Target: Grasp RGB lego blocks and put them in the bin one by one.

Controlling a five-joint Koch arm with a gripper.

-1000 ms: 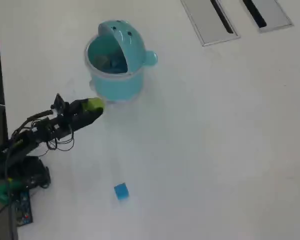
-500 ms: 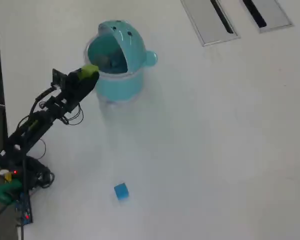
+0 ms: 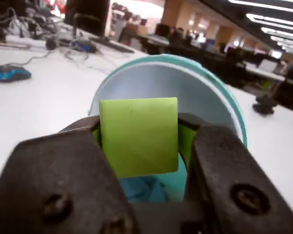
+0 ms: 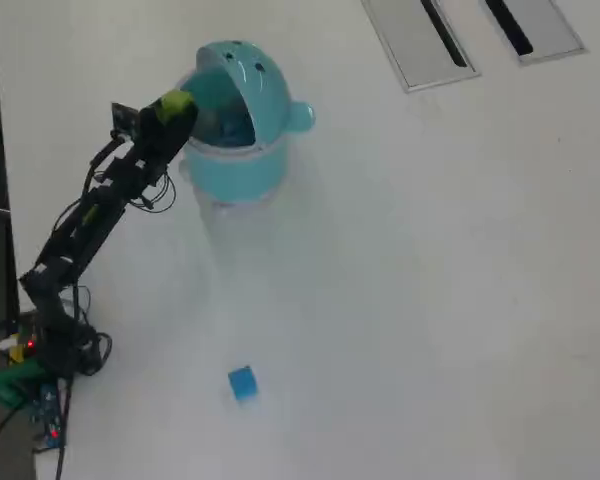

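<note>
Arm stretched up from its base, the black tool (image 4: 177,106) pinched the small yellow-green plastic cube (image 3: 138,136) at the open rim of the light teal whale-shaped plastic bin (image 4: 242,170).

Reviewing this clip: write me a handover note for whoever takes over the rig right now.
Gripper: shut on the yellow-green lego block, held at the rim of the whale-shaped teal bin, lid open.
Blue lego block: loose on the table, well short of the bin in the overhead view.
Red block: not visible; the bin's contents are too unclear to tell.
Done: yellow-green block lifted to the bin.
Left: release it inside, then fetch the blue one.
</note>
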